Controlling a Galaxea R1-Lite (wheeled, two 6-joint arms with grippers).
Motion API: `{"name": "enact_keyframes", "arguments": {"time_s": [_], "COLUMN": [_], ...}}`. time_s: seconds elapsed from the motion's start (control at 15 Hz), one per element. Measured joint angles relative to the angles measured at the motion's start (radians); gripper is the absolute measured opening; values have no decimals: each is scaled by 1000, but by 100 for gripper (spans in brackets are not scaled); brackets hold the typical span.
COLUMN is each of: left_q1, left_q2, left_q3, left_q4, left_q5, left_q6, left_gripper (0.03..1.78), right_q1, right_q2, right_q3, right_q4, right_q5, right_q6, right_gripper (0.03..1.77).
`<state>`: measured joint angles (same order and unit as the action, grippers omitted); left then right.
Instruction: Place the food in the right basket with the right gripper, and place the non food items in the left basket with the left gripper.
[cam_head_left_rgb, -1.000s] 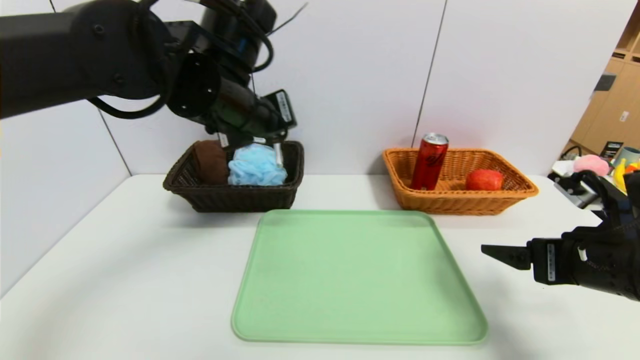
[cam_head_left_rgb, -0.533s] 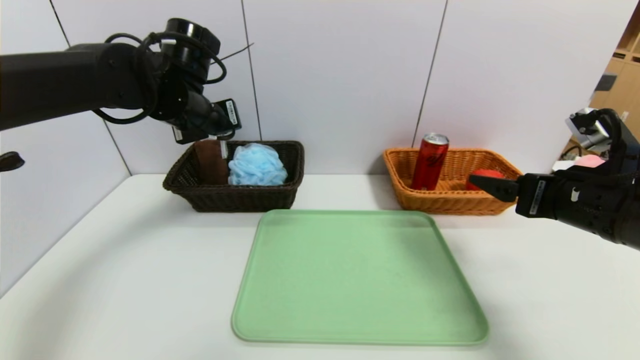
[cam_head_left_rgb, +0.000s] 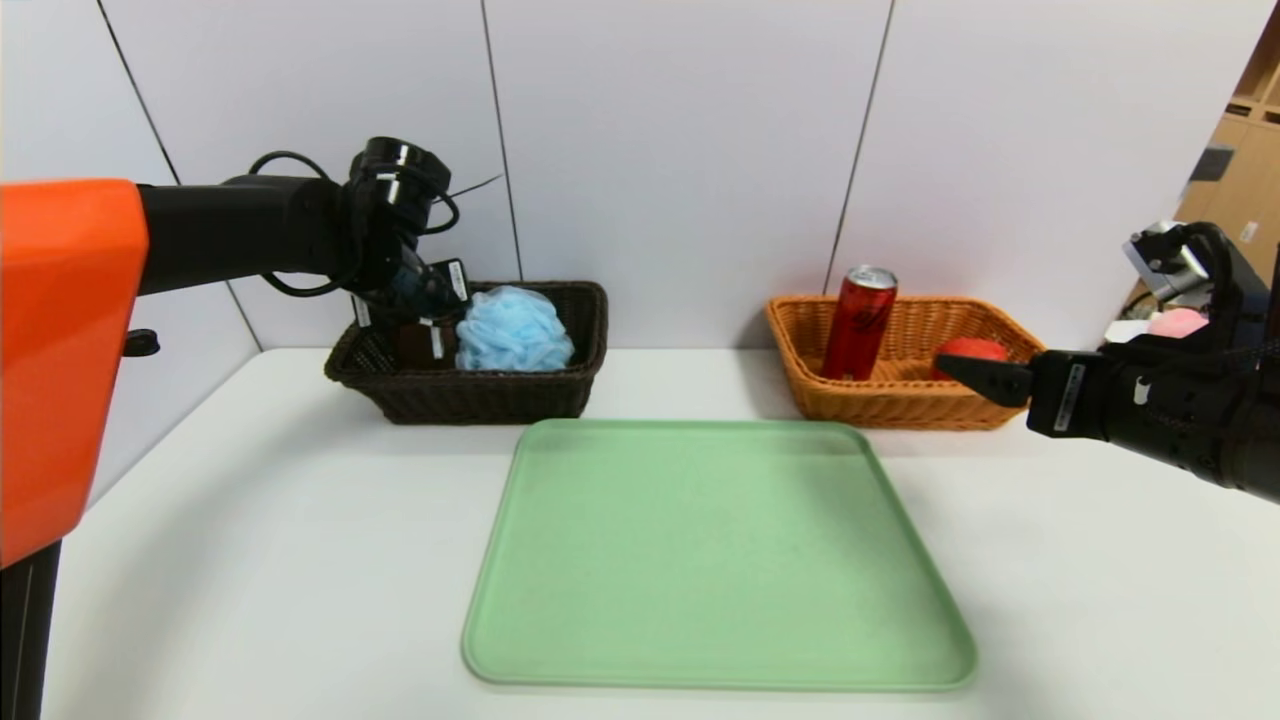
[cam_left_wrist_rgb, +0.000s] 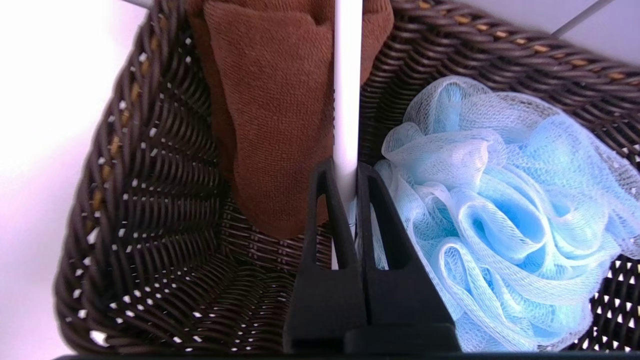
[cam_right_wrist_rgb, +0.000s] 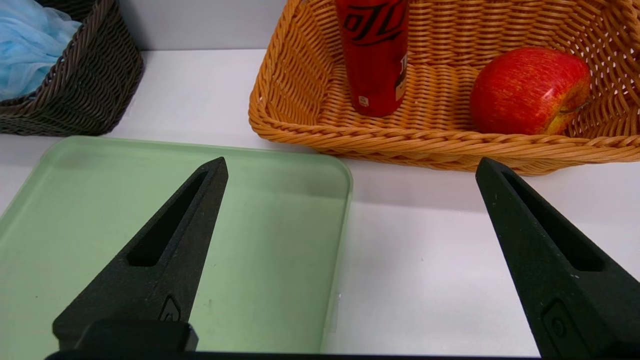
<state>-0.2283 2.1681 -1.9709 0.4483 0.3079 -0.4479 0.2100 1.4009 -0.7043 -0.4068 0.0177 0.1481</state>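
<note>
1. Head view: the left end effector (cam_head_left_rgb: 432, 322) reaches down into the dark basket (cam_head_left_rgb: 470, 395) at the far left of the white desk (cam_head_left_rgb: 250, 520), over the brown towel (cam_head_left_rgb: 410, 342) and just beside the blue sponge (cam_head_left_rgb: 515, 328). The orange basket (cam_head_left_rgb: 900, 400) stands at the far right, holding an upright red can (cam_head_left_rgb: 858, 322) and an apple (cam_head_left_rgb: 968, 352). A green tray (cam_head_left_rgb: 715, 555) lies bare in front, between the two baskets. The right end effector (cam_head_left_rgb: 985, 380) hangs level above the desk, in front of the orange basket's right end.

2. Left wrist view: the left end effector (cam_left_wrist_rgb: 346, 172) has its fingers (cam_left_wrist_rgb: 322, 220) together, clamped on a slim white pen (cam_left_wrist_rgb: 347, 100). The pen sticks out past the fingertips between the towel (cam_left_wrist_rgb: 270, 120) and the sponge (cam_left_wrist_rgb: 505, 210), inside the dark basket (cam_left_wrist_rgb: 150, 200). Whether the pen's far end touches the towel cannot be told.

3. Right wrist view: the right end effector (cam_right_wrist_rgb: 350, 172) has its fingers (cam_right_wrist_rgb: 165, 250) spread wide apart, holding nothing. It is above the desk (cam_right_wrist_rgb: 425, 260) at the tray's (cam_right_wrist_rgb: 150, 200) corner. Beyond it, the can (cam_right_wrist_rgb: 375, 60) and the apple (cam_right_wrist_rgb: 527, 92) rest in the orange basket (cam_right_wrist_rgb: 300, 100); the apple lies on its side. A corner of the dark basket (cam_right_wrist_rgb: 85, 90) with the sponge (cam_right_wrist_rgb: 25, 45) shows farther off.
</note>
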Motion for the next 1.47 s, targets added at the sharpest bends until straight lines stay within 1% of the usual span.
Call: {"name": "enact_keyframes", "arguments": {"time_s": [0.07, 0.13, 0.2, 0.33, 0.4, 0.53, 0.67, 0.8, 0.93, 1.07, 1.2, 1.33, 1.4, 1.47], "left_q1": [1, 2, 1, 1, 1, 1, 1, 1, 1, 0, 0, 9, 28, 57], "left_q2": [5, 8, 9, 10, 9, -8, -59, -140, -246, -365, -485, -638, -718, -808], "left_q3": [0, 0, 0, 0, 0, 0, 0, 0, 0, 3, 40, 142, 214, 294], "left_q4": [1, 2, 1, 1, 0, -3, -21, -47, -90, -141, -137, -81, -53, -29], "left_q5": [0, 0, -1, -3, -3, -3, -10, -36, -82, -123, -131, -129, -126, -122], "left_q6": [0, 0, 0, 4, 4, 9, 56, 152, 286, 394, 423, 428, 430, 431], "left_gripper": [5, 13, 32, 63, 77, 97, 114, 127, 137, 145, 150, 155, 157, 158], "right_q1": [1, 2, 4, 3, 4, 4, -7, -36, -70, -90, -96, -100, -104, -111], "right_q2": [1, 1, 1, 1, 1, -1, -2, 3, 16, 26, 23, -6, -29, -56], "right_q3": [1, 3, 5, 6, 6, 6, -14, -78, -203, -373, -515, -611, -630, -634], "right_q4": [1, 2, 3, 4, 3, 5, 12, 49, 157, 340, 575, 833, 921, 976], "right_q5": [0, 0, -1, -1, -1, -3, -5, -15, -43, -73, -86, -99, -117, -148], "right_q6": [0, 0, 0, 0, -1, -13, -39, -85, -155, -200, -217, -223, -220, -215], "right_gripper": [171, 171, 171, 171, 171, 171, 171, 171, 171, 171, 171, 171, 171, 171]}}
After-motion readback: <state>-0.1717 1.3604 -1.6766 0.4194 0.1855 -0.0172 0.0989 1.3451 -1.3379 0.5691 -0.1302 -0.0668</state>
